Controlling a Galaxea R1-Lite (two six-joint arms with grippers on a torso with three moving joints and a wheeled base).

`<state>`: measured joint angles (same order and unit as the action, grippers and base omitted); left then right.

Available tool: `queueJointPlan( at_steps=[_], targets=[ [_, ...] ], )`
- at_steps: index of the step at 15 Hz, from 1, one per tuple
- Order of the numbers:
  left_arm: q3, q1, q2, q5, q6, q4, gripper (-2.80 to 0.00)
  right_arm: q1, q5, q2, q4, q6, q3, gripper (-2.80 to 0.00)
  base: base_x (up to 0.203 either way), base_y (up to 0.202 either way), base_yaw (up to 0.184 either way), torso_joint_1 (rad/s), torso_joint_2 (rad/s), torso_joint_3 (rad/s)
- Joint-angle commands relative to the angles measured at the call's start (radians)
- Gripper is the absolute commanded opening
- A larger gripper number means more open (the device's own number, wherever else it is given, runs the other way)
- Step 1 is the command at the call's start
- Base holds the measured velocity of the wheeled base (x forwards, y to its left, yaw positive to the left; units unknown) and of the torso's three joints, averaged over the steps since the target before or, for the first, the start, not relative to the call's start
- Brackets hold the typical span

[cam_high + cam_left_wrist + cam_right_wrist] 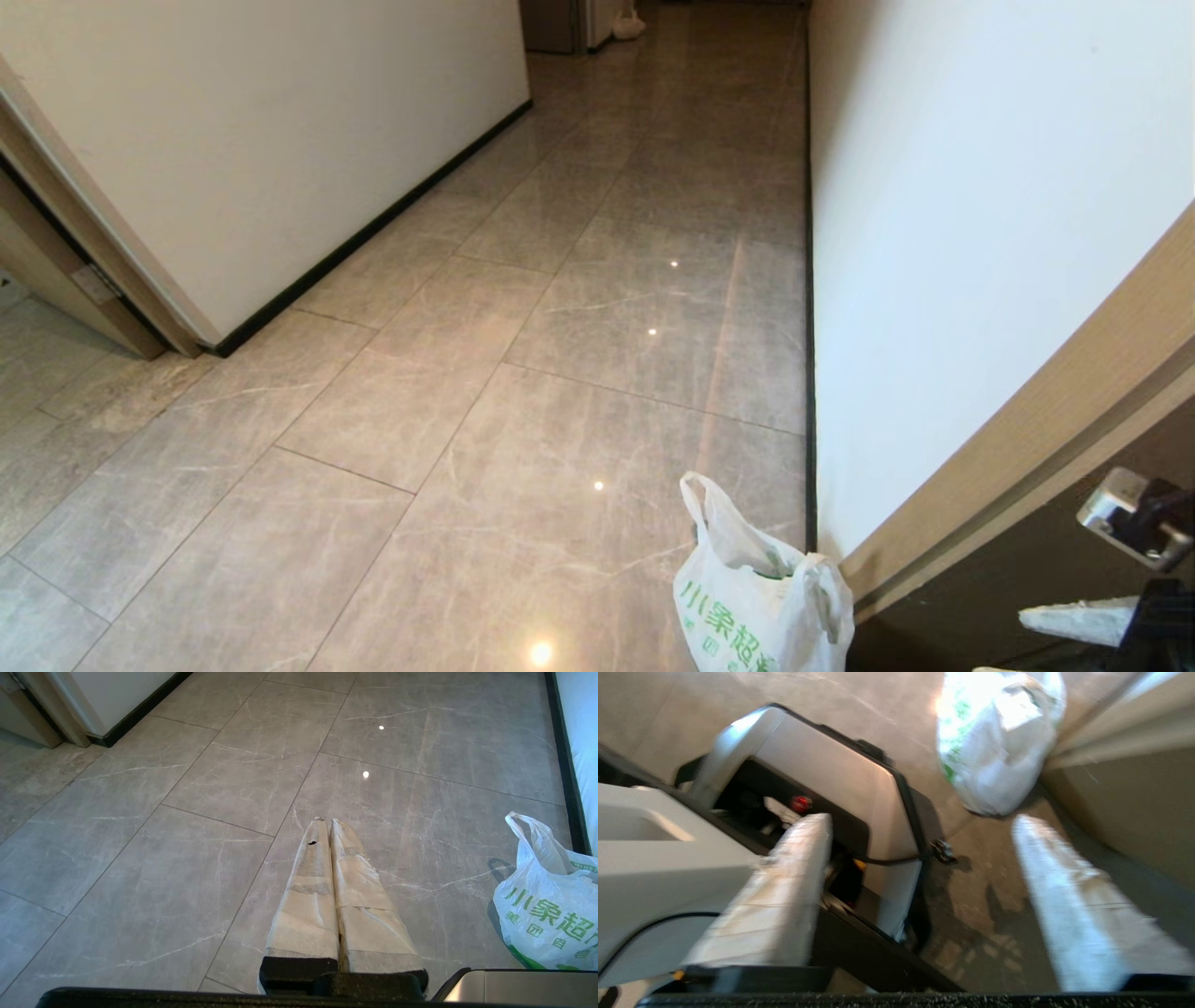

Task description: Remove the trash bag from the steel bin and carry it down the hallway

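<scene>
The trash bag (761, 597) is seen standing on the glossy grey tiles of the hallway (523, 373), its two loop handles up and its green print facing out, close to the black baseboard (809, 373) of the white wall (971, 233) and just beside the wooden door frame (1027, 420).

The right gripper (920, 858) is held above the floor with its two taped fingers (784, 891) spread wide apart and nothing between them (the bag lies ahead of the fingertips, untouched, with bare floor between). Beneath and beside one finger the robot's own base (840, 779) is seen, grey-panelled with a black edge. In the head view only a part of this arm (1134, 523) shows at the lower right edge, to the right of the bag.

The left gripper (325, 822) is pointed out over the tiles, its taped fingers (308, 896) pressed together and holding nothing; the bag stands well off to one side of it, near the baseboard.

The steel bin appears in none of the views.
</scene>
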<state>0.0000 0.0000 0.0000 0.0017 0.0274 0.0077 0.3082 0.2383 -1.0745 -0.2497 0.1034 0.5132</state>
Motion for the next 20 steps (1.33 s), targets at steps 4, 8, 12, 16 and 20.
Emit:
queueJointPlan(
  at_steps=[4,8,12,16,20],
  targets=[
    [0.000,0.000,0.000,0.000,0.000,0.000,-2.80,-0.076,-0.059,0.224,-0.077,-0.004,-0.034,-2.80,0.000,0.000,0.000,0.000,0.00,0.000],
    [0.000,0.000,0.000,0.000,0.000,0.000,-2.80,-0.249,-0.070,0.508,-0.108,-0.003,-0.123,-2.80,0.000,0.000,0.000,0.000,0.00,0.000],
    [0.000,0.000,0.000,0.000,0.000,0.000,-2.80,-0.356,-0.113,0.781,-0.087,-0.002,-0.302,-2.80,0.000,0.000,0.000,0.000,0.00,0.000],
    [0.000,0.000,0.000,0.000,0.000,0.000,-2.80,-0.334,-0.196,0.899,0.211,-0.016,-0.488,-2.80,0.000,0.000,0.000,0.000,0.00,0.000],
    [0.000,0.000,0.000,0.000,0.000,0.000,-2.80,-0.318,-0.230,1.077,0.239,-0.042,-0.512,-2.80,0.000,0.000,0.000,0.000,0.00,0.000]
  ],
)
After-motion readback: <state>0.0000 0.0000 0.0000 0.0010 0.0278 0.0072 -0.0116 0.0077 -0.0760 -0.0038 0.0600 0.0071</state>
